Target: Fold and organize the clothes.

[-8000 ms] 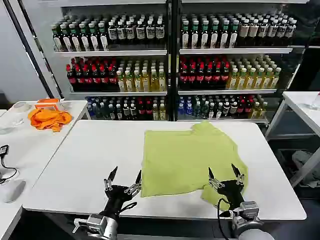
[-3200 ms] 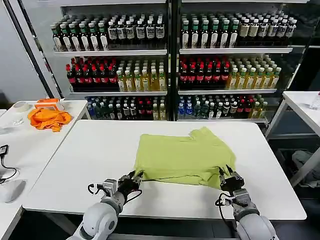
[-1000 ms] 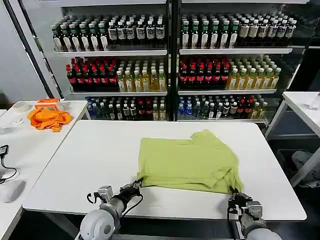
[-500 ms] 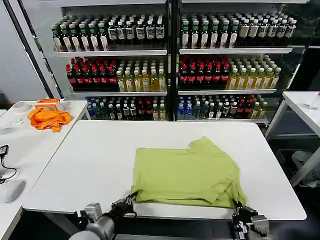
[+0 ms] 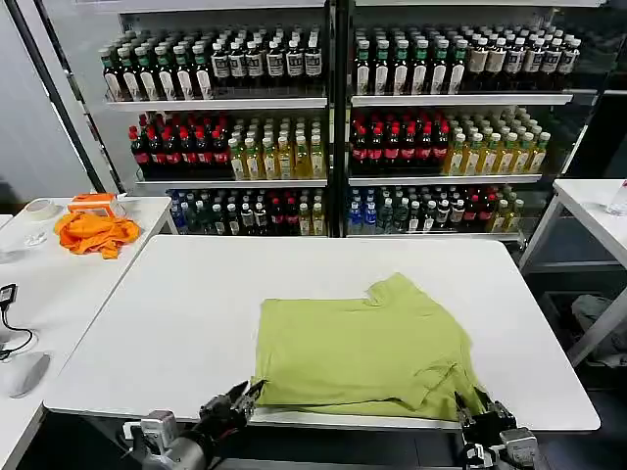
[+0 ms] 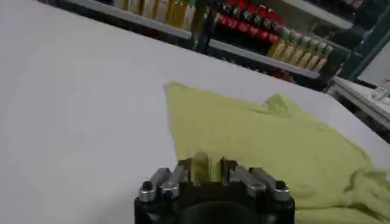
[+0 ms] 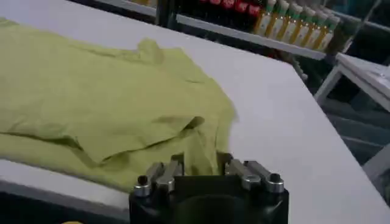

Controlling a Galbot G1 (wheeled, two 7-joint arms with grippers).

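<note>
The clothes, one lime T-shirt point(image 5: 362, 348), lie folded over on the white table point(image 5: 176, 313), with the front hem at the table's near edge. My left gripper point(image 5: 240, 399) is at the shirt's front-left corner, open. At the front-right corner my right gripper point(image 5: 475, 411) is open too, and a fold of the cloth rises between the fingers point(image 7: 196, 159). From both wrists the shirt point(image 6: 268, 143) point(image 7: 91, 91) spreads away across the table. A sleeve or collar lump sticks up at the shirt's far side.
Behind the table stand shelves of bottles point(image 5: 333, 127). An orange cloth point(image 5: 96, 233) lies on the side table to the left. Another white table point(image 5: 598, 201) is at the right. The work table is bare to the left of the shirt.
Both grippers have drawn back toward the table's front edge, open at the shirt's front corners. The shirt has slid nearer with them and lies folded over.
</note>
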